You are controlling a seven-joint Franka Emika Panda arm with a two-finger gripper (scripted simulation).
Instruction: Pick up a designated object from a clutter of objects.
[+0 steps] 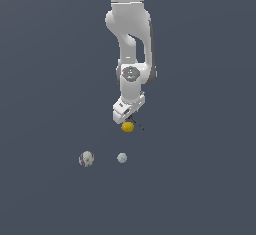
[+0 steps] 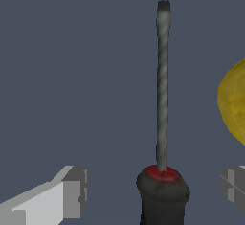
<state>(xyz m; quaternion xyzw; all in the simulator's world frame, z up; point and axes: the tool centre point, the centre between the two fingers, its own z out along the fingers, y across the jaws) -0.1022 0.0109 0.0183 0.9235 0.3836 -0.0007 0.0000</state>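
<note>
The screwdriver (image 2: 162,95) lies on the floor, its red-and-black handle between my fingertips and its thin dark shaft pointing away from them. My gripper (image 2: 153,190) is open, with a gap on each side of the handle. One finger (image 2: 72,190) and the other finger (image 2: 234,185) touch nothing. In the exterior view the gripper (image 1: 129,116) hangs low over the yellow lemon (image 1: 128,127), and only a sliver of the screwdriver (image 1: 140,125) shows beside it. The lemon (image 2: 234,102) sits close beside the shaft.
A white-and-dark patterned ball (image 1: 86,158) and a smaller pale ball (image 1: 122,157) rest on the dark floor nearer the camera, well apart from the gripper.
</note>
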